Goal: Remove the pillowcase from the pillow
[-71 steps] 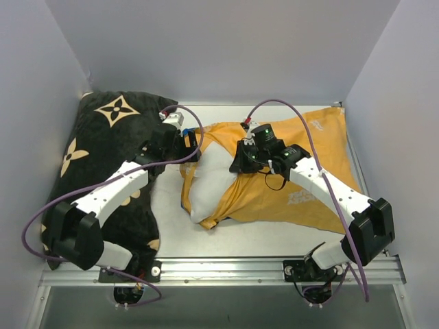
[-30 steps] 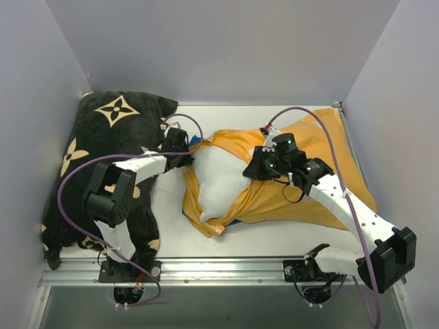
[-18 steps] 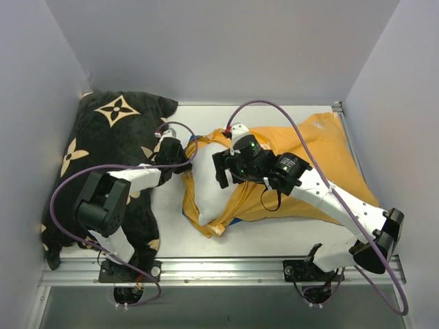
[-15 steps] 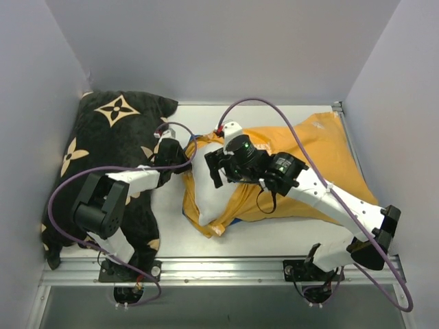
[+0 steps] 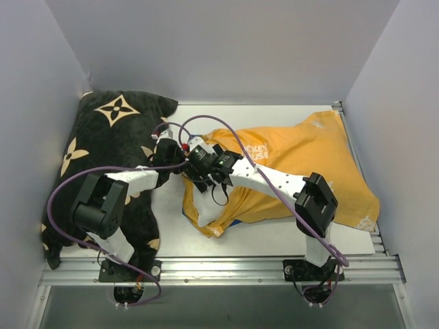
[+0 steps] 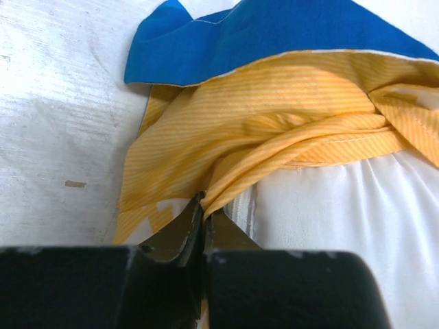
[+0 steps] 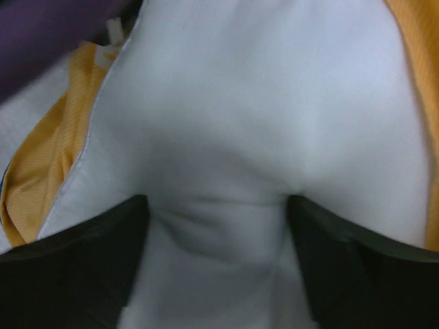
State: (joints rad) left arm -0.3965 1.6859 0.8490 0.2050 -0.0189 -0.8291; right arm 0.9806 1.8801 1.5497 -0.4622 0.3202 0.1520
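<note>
The pillowcase [image 5: 309,164] lies with its orange-yellow side up, spread toward the right wall. A bare white end of the pillow [image 5: 204,205] pokes out at its left. My left gripper [image 5: 180,166] is shut on the bunched orange hem of the pillowcase [image 6: 274,103], whose blue side [image 6: 274,34] shows behind it; the pillow [image 6: 343,219] lies beside the fingers. My right gripper [image 5: 199,179] reaches far left over the pillow end. In the right wrist view it [image 7: 216,226] is open, its fingers pressed into the pillow [image 7: 260,89] on either side of a creased bulge. The orange pillowcase [image 7: 41,171] shows at the edge.
A black pillow [image 5: 110,137] with tan flower marks fills the left side under the left arm. White walls close in the table [image 5: 260,236] on three sides. The metal rail [image 5: 219,264] with both arm bases runs along the near edge.
My right gripper let go of the orange fabric, opened, and swung left onto the bare white pillow end. The pillowcase has slid farther right. My left gripper has taken hold.
</note>
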